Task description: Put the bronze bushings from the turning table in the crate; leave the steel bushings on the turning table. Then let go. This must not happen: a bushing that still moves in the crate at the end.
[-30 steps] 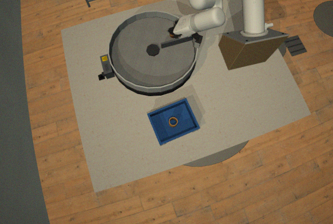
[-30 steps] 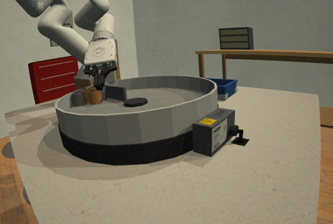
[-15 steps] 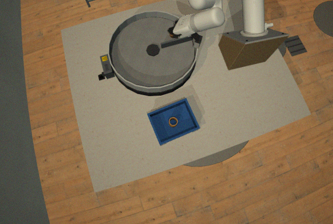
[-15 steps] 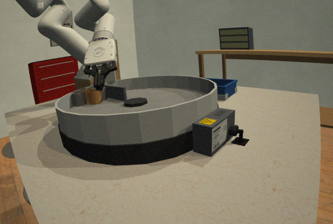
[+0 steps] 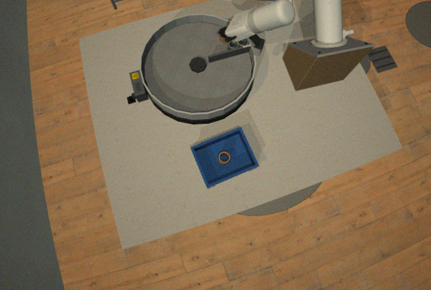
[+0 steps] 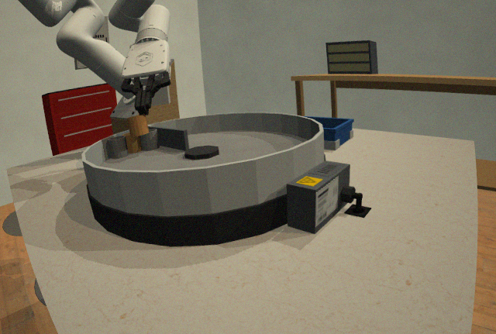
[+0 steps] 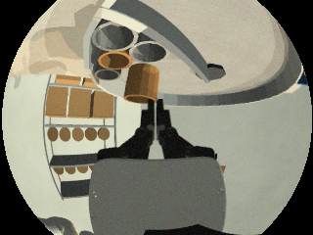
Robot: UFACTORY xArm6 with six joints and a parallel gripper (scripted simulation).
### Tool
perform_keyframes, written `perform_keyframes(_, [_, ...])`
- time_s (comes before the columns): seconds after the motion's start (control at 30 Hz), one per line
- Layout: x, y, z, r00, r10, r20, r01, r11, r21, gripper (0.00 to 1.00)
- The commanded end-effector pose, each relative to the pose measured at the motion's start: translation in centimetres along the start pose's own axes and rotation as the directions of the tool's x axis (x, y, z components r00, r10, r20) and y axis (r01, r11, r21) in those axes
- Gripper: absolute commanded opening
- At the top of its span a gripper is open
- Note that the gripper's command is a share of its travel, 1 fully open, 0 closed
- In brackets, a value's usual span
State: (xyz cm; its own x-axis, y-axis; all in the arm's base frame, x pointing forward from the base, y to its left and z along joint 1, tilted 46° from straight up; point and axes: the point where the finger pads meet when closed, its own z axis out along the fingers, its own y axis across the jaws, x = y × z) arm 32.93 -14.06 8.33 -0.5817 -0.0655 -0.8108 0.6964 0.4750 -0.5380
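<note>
My gripper (image 6: 142, 111) is at the far rim of the turning table (image 5: 198, 67), next to the divider bar (image 5: 229, 54). It is shut on the wall of a bronze bushing (image 6: 138, 125) and holds it just above the table; this bushing also shows at the fingertips in the wrist view (image 7: 143, 84). Below it a second bronze bushing (image 7: 113, 61) stands on the table among steel bushings (image 7: 115, 37) (image 6: 115, 146). Another bronze bushing (image 5: 223, 157) lies in the blue crate (image 5: 224, 156). In the overhead view the arm hides most of the gripper (image 5: 226, 38).
A grey control box (image 5: 136, 85) sits at the turning table's left side, and the table has a raised rim all round. The arm's brown base block (image 5: 322, 62) stands to the right. A dark hub (image 5: 198, 64) marks the table's centre.
</note>
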Motion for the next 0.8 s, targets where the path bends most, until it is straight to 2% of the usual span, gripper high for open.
perform_keyframes(0.0, [-1.10,-0.01,-1.26,1.000,0.001,0.000,-0.001,1.000,0.001,0.00])
perform_keyframes(0.77, [-1.19,0.23,-1.59,1.000,0.001,0.000,-0.001,1.000,0.001,0.00])
